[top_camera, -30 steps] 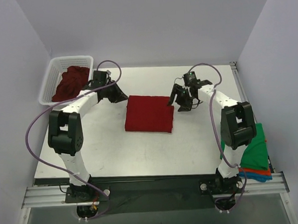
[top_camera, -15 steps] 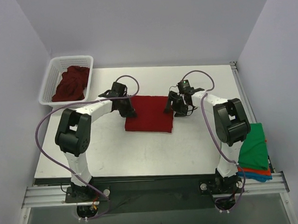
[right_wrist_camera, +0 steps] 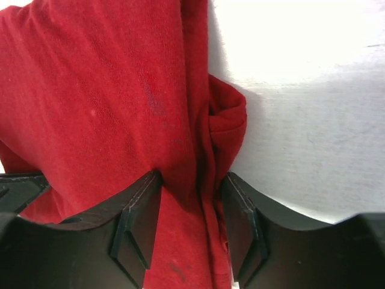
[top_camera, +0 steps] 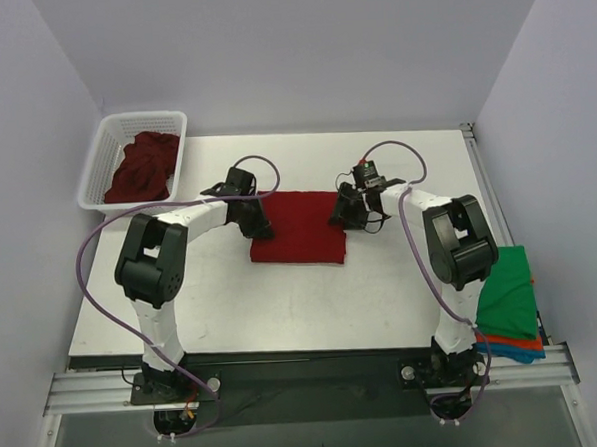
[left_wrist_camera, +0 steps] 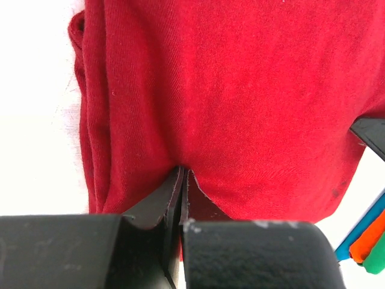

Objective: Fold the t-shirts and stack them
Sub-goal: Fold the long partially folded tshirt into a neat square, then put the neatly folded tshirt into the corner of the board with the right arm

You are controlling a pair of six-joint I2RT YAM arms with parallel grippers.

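Note:
A deep red t-shirt (top_camera: 297,231) lies folded into a rectangle at the table's middle. My left gripper (top_camera: 262,225) is at its left edge. In the left wrist view my left gripper (left_wrist_camera: 181,174) is shut, its tips pinched into the red cloth (left_wrist_camera: 228,90), which puckers there. My right gripper (top_camera: 340,214) is at the shirt's right edge. In the right wrist view my right gripper (right_wrist_camera: 191,180) is open and straddles the bunched edge fold of the shirt (right_wrist_camera: 96,90). More deep red shirts (top_camera: 143,167) lie crumpled in the basket. A folded stack of green, orange and blue shirts (top_camera: 511,302) sits at the right.
The white lattice basket (top_camera: 107,143) stands at the back left corner. The folded stack overhangs the table's right edge beside the right arm's base. White tabletop (top_camera: 283,304) shows in front of the red shirt. Walls close in on the left, back and right.
My left gripper swung from beside the basket to the shirt's left edge. My right gripper moved left onto the shirt's right edge. The shirt has not moved.

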